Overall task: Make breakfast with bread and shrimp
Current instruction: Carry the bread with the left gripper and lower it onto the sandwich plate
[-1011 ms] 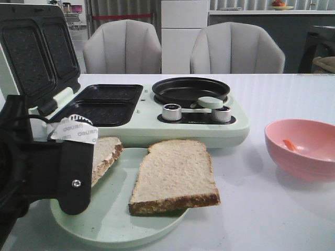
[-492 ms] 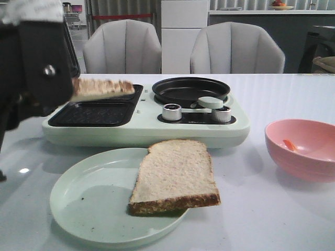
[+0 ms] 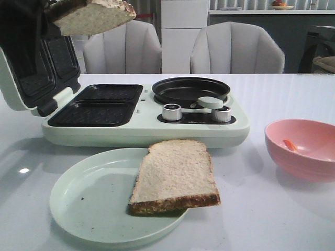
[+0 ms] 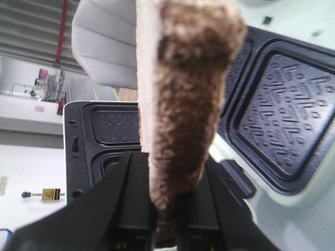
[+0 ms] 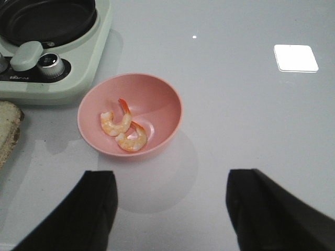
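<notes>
**Bread slice held high over the open sandwich maker**

A glossy white table (image 3: 272,219) stands in front of two pale grey chairs (image 3: 236,48). On it sits a mint-green breakfast maker (image 3: 141,123) with its waffle-patterned lid (image 3: 36,63) swung open at the far left, two dark grill wells (image 3: 99,104) beside it and a small black pan (image 3: 190,90) to their right.

The left pincer (image 4: 162,219) is clamped on a slice of bread (image 3: 91,15), gripping it edge-on by the brown crust and holding it in the air at the upper left, above the open lid. A second slice (image 3: 175,175) lies flat on the pale green plate (image 3: 89,209) at the near side, its right edge overhanging the rim.

To the right, a pink bowl (image 5: 131,117) holds two curled orange shrimp (image 5: 123,128), touching each other. The right pincer (image 5: 170,209) hangs near the bowl with its fingers (image 5: 97,209) spread wide, gripping nothing.
</notes>
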Robot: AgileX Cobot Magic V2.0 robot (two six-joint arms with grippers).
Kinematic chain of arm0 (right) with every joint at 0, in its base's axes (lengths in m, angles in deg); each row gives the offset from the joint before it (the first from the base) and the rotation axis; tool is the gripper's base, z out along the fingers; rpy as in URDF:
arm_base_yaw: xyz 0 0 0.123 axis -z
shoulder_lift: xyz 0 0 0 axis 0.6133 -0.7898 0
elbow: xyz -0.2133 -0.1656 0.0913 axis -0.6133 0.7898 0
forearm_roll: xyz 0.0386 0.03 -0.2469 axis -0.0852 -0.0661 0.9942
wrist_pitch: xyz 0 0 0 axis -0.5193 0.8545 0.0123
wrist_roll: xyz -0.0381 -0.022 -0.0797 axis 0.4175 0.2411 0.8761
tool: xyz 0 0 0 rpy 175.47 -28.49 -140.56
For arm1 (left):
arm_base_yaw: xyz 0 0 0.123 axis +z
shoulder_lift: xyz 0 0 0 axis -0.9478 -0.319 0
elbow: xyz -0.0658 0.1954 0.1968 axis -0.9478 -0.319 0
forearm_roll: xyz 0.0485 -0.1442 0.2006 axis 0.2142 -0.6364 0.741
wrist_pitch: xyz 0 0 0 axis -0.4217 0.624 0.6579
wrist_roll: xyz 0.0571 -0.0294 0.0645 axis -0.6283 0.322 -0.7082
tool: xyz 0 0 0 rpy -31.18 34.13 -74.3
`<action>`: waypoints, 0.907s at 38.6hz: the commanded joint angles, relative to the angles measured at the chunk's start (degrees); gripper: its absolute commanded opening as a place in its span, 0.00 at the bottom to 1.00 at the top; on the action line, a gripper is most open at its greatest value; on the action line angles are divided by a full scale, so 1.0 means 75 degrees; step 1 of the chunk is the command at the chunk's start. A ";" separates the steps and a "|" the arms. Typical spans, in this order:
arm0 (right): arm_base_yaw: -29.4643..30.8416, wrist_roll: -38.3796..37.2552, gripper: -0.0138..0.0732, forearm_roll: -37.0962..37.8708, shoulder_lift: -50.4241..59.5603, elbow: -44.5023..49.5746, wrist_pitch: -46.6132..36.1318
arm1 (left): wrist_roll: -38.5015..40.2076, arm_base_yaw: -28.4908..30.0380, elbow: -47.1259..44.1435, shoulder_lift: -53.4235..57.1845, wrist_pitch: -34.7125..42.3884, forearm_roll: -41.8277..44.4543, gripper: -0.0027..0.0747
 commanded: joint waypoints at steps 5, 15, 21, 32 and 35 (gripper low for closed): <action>-0.0012 0.0049 0.79 0.0036 -0.0134 -0.0190 -0.0565 | 0.0010 0.0494 0.0908 -0.0464 0.0232 0.0367 0.16; -0.0012 0.0049 0.79 0.0036 -0.0134 -0.0190 -0.0565 | -0.0394 0.0930 0.1408 -0.1213 0.0796 0.0380 0.16; -0.0012 0.0049 0.79 0.0036 -0.0134 -0.0190 -0.0565 | -0.0519 0.1204 0.1817 -0.1689 0.1103 0.0380 0.16; -0.0012 0.0049 0.79 0.0036 -0.0134 -0.0190 -0.0565 | -0.0777 0.1634 0.2840 -0.2798 0.1089 0.0380 0.16; -0.0012 0.0049 0.79 0.0036 -0.0134 -0.0190 -0.0565 | -0.0777 0.1755 0.3167 -0.3082 0.1050 0.0380 0.16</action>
